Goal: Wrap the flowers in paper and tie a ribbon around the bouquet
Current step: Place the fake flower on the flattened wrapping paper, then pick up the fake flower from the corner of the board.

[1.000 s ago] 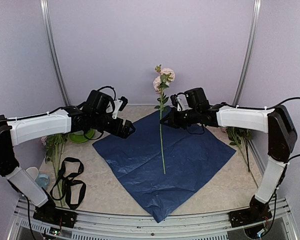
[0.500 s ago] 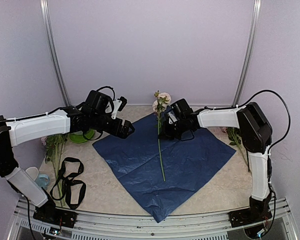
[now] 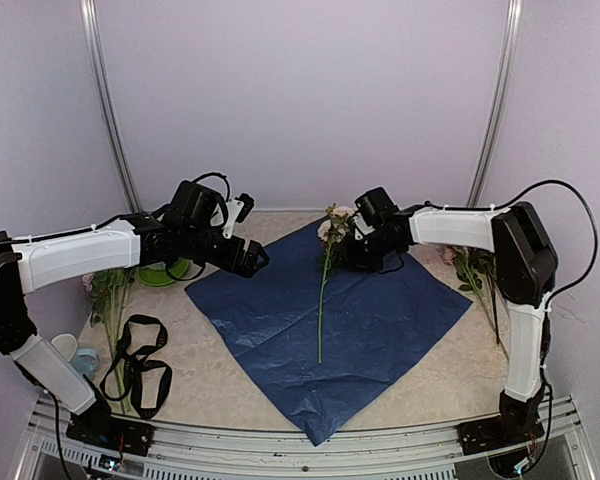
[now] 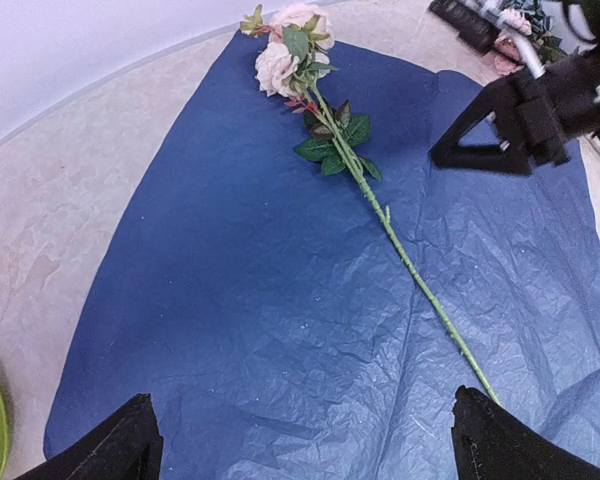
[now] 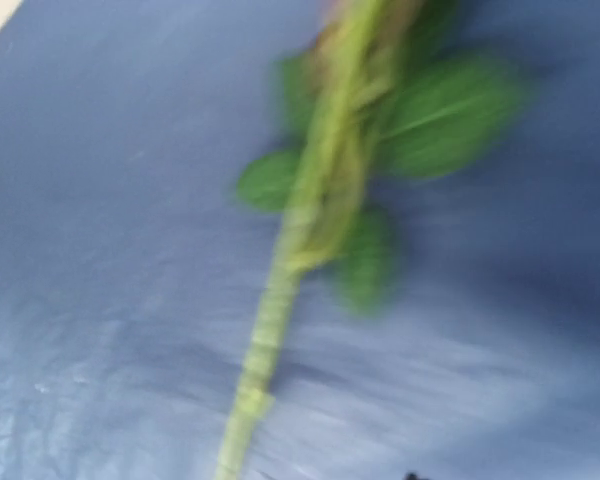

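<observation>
Pale lilac walls [image 3: 300, 100] enclose a marbled table [image 3: 430, 375]. The paper [image 3: 380, 310] lies navy side up, one rose [image 3: 322, 300] flat across it. A green saucer [image 3: 165, 272] sits half hidden behind the left arm. The left gripper [image 3: 255, 258] hovers wide open and empty. The right gripper [image 3: 350, 252] is beside the stem, its opening unclear.

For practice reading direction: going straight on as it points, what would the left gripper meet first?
The left gripper would probably meet the navy paper, before the rose stem; depth is unclear.
</observation>
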Controlling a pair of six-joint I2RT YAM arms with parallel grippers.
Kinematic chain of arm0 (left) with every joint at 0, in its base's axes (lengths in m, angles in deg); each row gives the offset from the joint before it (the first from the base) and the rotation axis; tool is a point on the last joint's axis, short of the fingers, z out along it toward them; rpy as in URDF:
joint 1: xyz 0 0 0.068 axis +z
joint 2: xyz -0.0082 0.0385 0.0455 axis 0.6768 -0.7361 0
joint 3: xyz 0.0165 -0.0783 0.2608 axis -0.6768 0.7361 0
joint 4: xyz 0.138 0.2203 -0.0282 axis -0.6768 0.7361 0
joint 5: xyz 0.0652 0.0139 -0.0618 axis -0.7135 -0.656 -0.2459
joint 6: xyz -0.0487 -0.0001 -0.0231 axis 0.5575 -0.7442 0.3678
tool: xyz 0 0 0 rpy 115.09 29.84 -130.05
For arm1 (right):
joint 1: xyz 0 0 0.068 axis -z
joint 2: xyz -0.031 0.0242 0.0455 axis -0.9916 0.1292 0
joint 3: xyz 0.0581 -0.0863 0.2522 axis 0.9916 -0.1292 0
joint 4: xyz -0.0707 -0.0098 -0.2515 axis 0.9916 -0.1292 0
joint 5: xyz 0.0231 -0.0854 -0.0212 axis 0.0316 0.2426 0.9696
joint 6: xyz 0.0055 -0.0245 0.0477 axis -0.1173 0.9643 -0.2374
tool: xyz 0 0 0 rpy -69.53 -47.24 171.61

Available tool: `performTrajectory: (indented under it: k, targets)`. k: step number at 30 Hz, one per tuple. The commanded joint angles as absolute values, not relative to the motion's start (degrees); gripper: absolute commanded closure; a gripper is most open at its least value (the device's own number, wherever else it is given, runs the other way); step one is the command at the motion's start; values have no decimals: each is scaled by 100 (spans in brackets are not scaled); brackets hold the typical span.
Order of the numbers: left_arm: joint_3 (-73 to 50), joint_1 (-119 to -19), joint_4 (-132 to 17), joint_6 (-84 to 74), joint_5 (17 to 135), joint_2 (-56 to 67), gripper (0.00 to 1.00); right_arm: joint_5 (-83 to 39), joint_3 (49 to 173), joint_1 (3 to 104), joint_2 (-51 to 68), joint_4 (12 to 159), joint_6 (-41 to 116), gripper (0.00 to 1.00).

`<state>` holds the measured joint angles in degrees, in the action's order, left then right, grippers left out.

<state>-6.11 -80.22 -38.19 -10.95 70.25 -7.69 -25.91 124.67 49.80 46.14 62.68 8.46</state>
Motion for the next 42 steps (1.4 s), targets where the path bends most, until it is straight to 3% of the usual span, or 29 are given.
performTrajectory:
  k: [1, 7, 8, 12, 14, 16, 20, 34, 36, 39, 42]
  targets:
    - [-563, -7986, -3875, -1115, 6996, -543, 1, -1675, 11992, 5681, 3116, 5429, 1587, 56]
    - [-555, -7995, -3870, -1106, 7050, -499, 1, -351, 10680, 7203, 1995, 4388, 1976, 59]
    - [-555, -7996, -3877, -1109, 7051, -494, 1, -101, 10478, 7424, 1846, 4371, 1985, 55]
    - [-559, -8004, -3872, -1110, 7056, -465, 1, 461, 9768, 8248, 1397, 4655, 2043, 23]
    - [-553, -8006, -3875, -1108, 7048, -462, 1, 290, 9570, 8582, 1406, 4851, 2191, 21]
    - [-554, -8004, -3874, -1112, 7047, -468, 1, 46, 9434, 8849, 1522, 5035, 2311, 27]
    - [-547, -8004, -3872, -1126, 7024, -500, 1, -83, 9332, 9061, 1757, 5346, 2452, 50]
    - [-547, -8015, -3864, -1126, 7042, -608, 1, 237, 9185, 9268, 2573, 5750, 2813, 69]
    - [-540, -8017, -3866, -1122, 7057, -620, 1, 98, 9179, 9268, 2648, 5797, 2961, 75]
    - [-543, -8013, -3864, -1129, 7044, -619, 1, 153, 9171, 9267, 2714, 5788, 3067, 92]
    - [-542, -8023, -3861, -1135, 7042, -621, 1, 203, 9169, 9268, 2634, 5802, 3245, 100]
